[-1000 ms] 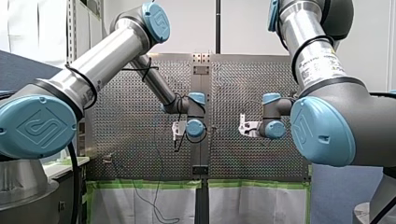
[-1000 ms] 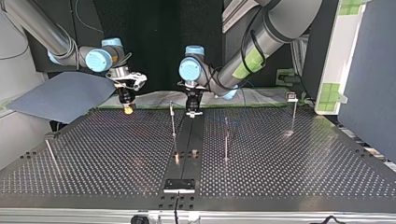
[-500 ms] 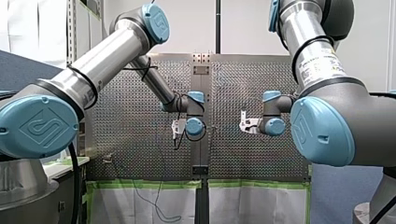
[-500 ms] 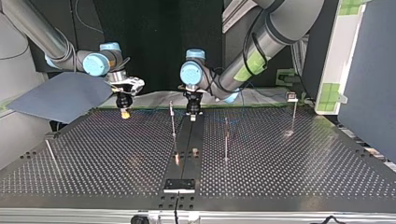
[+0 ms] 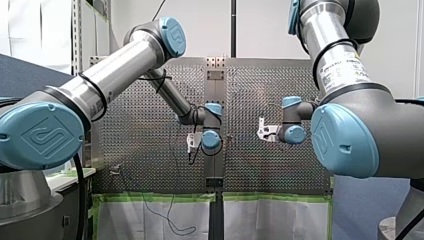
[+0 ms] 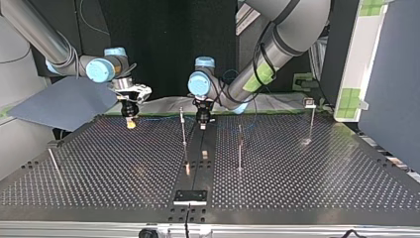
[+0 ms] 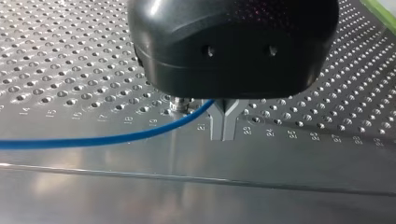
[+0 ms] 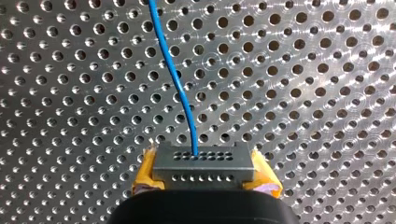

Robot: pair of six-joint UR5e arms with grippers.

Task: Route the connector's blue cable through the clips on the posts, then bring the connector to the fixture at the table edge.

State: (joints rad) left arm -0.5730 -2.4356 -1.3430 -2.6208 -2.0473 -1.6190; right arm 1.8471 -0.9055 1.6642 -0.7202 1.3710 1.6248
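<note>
Right wrist view alone: connector (image 8: 203,163) with blue cable (image 8: 174,79) between right claw (image 8: 203,176) pads (image 8: 145,173)

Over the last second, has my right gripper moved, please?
Yes: the right gripper drifted toward the top view's left, away from the nearest post.

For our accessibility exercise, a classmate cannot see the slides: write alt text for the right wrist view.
The right gripper, yellow pads showing at both sides, is shut on a grey connector with rows of small holes. A blue cable leaves the connector and runs ahead over the perforated metal table.
</note>
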